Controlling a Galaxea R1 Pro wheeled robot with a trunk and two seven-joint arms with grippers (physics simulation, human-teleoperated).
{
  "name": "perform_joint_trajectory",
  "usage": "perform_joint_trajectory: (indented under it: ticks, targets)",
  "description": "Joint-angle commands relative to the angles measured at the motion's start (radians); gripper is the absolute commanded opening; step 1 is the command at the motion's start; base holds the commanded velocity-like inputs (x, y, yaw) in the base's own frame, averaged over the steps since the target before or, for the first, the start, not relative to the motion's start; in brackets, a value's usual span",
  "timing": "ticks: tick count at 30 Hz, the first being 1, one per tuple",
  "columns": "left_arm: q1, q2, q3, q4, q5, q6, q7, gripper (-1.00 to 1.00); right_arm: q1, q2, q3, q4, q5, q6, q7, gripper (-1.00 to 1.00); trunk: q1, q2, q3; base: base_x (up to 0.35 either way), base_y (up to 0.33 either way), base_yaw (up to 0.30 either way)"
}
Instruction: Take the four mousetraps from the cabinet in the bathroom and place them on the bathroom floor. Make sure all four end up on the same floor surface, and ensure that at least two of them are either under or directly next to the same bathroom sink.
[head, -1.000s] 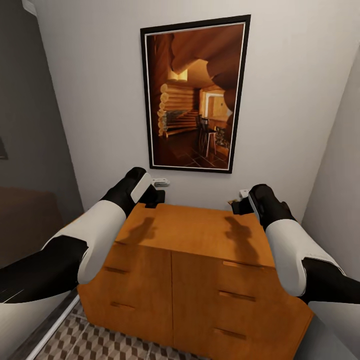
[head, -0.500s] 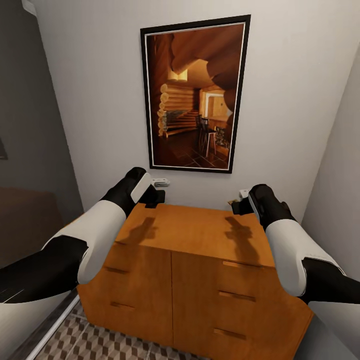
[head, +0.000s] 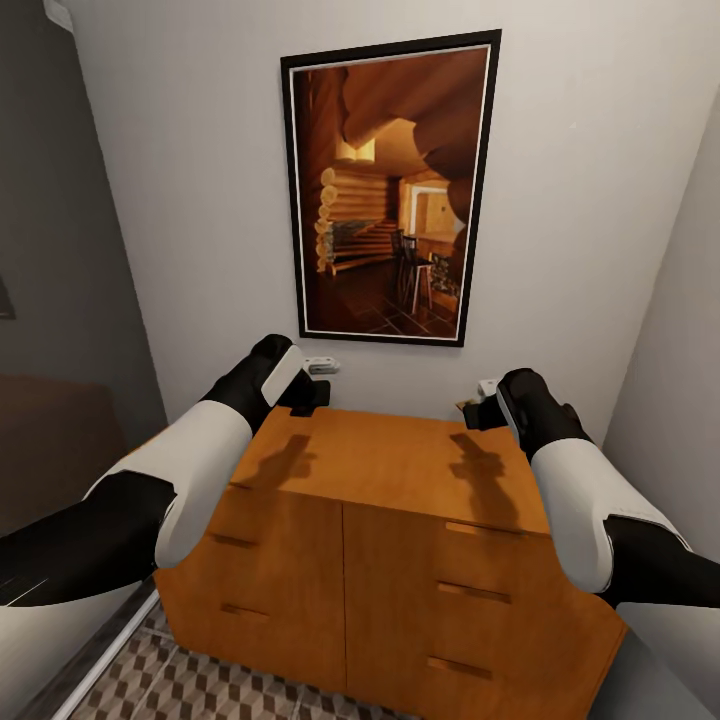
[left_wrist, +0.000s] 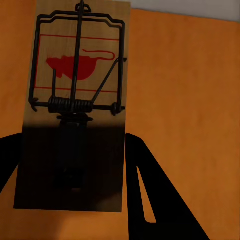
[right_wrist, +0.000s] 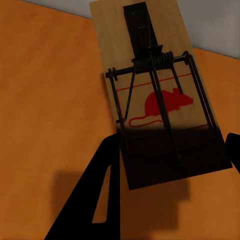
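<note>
One mousetrap (left_wrist: 75, 110) sat between the two dark fingers (left_wrist: 155, 195) of my left hand (left_wrist: 70, 165), which was closed on its shaded end. It was a pale wooden slab with a red mouse print and a black wire spring. The orange top of the cabinet (left_wrist: 190, 100) lay behind it. A second mousetrap (right_wrist: 155, 95) was gripped the same way by my right hand (right_wrist: 172, 165), with one finger (right_wrist: 97, 200) at its side.

In the head view, both hands were above the back edge of the cabinet (head: 390, 470), the left hand (head: 305, 392) near the left corner and the right hand (head: 478, 410) near the right corner, well apart. Their shadows fell on the flat top. The drawers were shut. A framed picture (head: 390, 190) hung on the wall above, and the bathroom floor (head: 200, 685) showed below the cabinet.
</note>
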Motion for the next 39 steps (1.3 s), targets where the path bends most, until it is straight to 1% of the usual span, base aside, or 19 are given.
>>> perform_joint_trajectory:
  ticks: [1, 15, 31, 39]
  targets:
    - [-0.001, 0.000, -0.003, -0.001, 0.008, 0.003, 0.008, -1.00, -0.001, 0.000, -0.004, -0.001, 0.009, 0.003, 0.008, -1.00, 0.000, -0.001, -0.001, 0.000, 0.000, 0.000]
    - [-0.001, 0.000, -0.005, -0.001, 0.007, 0.003, 0.008, -1.00, -0.001, 0.000, -0.004, -0.002, 0.009, 0.003, 0.008, -1.00, 0.000, -0.001, -0.001, -0.020, 0.027, 0.000]
    - [-0.001, 0.000, -0.005, -0.002, 0.007, 0.004, 0.008, -1.00, -0.001, 0.000, -0.004, -0.002, 0.009, 0.003, 0.009, -1.00, 0.000, -0.001, -0.001, -0.084, 0.267, 0.000]
    - [-0.001, 0.000, -0.005, -0.002, 0.007, 0.003, 0.008, -1.00, -0.001, 0.000, -0.004, -0.002, 0.009, 0.003, 0.008, -1.00, 0.000, -0.001, 0.000, -0.011, 0.074, -0.045]
